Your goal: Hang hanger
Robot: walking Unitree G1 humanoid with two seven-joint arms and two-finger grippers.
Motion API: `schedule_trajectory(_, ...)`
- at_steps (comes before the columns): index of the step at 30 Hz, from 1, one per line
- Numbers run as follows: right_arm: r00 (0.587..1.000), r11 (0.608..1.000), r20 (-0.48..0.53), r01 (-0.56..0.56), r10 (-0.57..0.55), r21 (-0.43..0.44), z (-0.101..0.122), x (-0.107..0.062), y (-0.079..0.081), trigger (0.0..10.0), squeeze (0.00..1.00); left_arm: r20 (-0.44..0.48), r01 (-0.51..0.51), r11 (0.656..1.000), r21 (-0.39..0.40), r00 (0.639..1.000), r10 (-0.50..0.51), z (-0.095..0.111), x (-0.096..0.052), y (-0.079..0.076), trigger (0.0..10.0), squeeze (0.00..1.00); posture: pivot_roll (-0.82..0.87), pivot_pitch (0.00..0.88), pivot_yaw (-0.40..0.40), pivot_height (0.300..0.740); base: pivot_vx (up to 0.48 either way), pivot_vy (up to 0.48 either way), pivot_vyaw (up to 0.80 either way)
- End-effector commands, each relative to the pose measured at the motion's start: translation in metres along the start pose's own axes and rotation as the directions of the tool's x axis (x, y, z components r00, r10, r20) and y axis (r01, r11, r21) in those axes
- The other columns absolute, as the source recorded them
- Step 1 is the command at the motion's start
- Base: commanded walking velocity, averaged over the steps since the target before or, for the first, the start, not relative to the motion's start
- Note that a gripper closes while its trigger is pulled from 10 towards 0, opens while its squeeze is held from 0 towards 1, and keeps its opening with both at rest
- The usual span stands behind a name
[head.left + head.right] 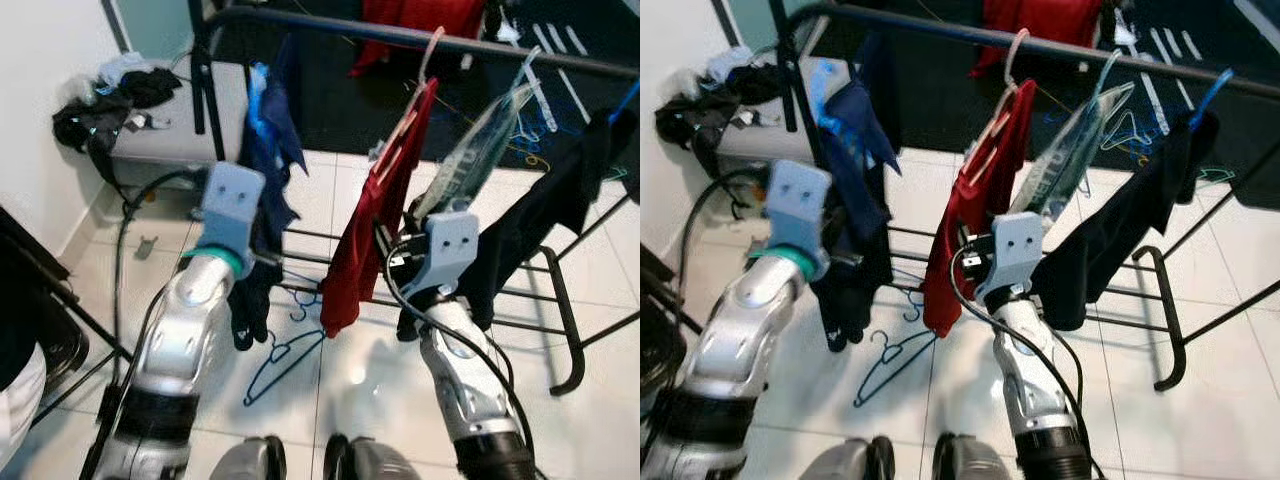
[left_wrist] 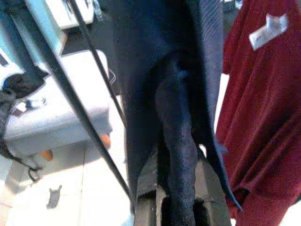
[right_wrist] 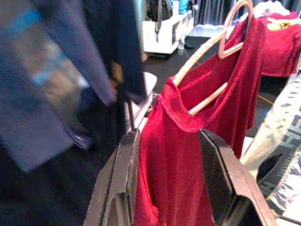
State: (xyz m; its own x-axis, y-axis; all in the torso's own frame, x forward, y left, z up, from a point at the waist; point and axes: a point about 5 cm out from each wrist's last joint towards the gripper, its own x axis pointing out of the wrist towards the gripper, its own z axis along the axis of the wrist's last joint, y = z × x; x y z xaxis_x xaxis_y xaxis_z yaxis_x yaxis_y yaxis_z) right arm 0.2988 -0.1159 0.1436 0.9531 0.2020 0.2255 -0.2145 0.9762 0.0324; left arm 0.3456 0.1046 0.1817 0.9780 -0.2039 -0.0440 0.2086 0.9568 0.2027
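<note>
Fingers: the left gripper (image 2: 176,207) has its two black fingers (image 2: 146,209) closed on a fold of the dark navy garment (image 1: 268,150); the right gripper (image 3: 171,188) has its fingers (image 3: 117,179) set fairly wide, one on either side of the red shirt (image 1: 375,225), the cloth between them — whether they press it cannot be told.

Left to right in the head views: a heap of dark clothes (image 1: 105,105) on a low grey bench (image 1: 160,140) by the wall; the left arm raised to the navy garment, which it holds up below the black rail (image 1: 420,38) of the clothes rack (image 1: 560,300); a blue wire hanger (image 1: 280,365) lying on the white tiled floor (image 1: 330,400) below; the red shirt on its pink hanger (image 1: 425,70), whose hook sits over the rail; a pale patterned garment (image 1: 470,150) on a clear hanger (image 1: 528,75); a black garment (image 1: 550,200) on a blue hanger (image 1: 625,100).

Progress, as a judgement: the pink hanger appears hung already, so what is left is probably hanging the navy garment's blue hanger on the rail. The wire hanger on the floor is not hung.

Count: three garments on the rail; three hangers seen on it — pink, clear, blue — and at least one on the floor; two grippers.
</note>
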Motion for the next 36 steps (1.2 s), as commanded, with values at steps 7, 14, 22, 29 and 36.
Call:
schedule_trajectory(7,1.0,1.0,0.002,0.02,-0.02,0.017,0.0,-0.004,-0.002,10.0,0.0,-0.01,-0.007,0.999,-0.047,1.0,0.006,0.011,0.031,-0.007,10.0,0.0,-0.09,0.092,0.057,0.74,0.0,0.0,0.0)
schedule_trajectory(14,1.0,0.999,0.005,0.026,-0.026,0.02,0.002,-0.006,0.0,10.0,0.0,0.001,-0.059,0.994,-0.089,0.998,0.06,0.026,0.049,0.003,10.0,0.0,-0.12,0.11,0.066,0.74,0.0,0.0,0.0)
schedule_trajectory(22,1.0,0.999,0.007,0.03,-0.03,0.022,0.004,-0.01,0.002,10.0,0.0,0.064,-0.106,0.988,-0.111,0.991,0.114,0.048,0.058,0.011,10.0,0.0,-0.14,0.129,0.069,0.74,0.0,0.0,0.0)
schedule_trajectory(29,0.998,0.997,0.039,0.056,-0.058,0.043,0.012,-0.011,-0.004,10.0,0.0,0.16,-0.04,0.999,-0.027,0.986,0.044,0.023,0.008,0.01,10.0,0.0,-0.09,0.134,0.062,0.74,0.0,0.0,0.0)
schedule_trajectory(36,0.998,0.998,0.047,0.042,-0.045,0.053,0.015,-0.008,-0.003,10.0,0.0,0.11,-0.042,0.999,-0.024,0.993,0.044,-0.004,-0.042,0.012,10.0,0.0,-0.06,0.139,0.058,0.74,0.0,0.0,0.0)
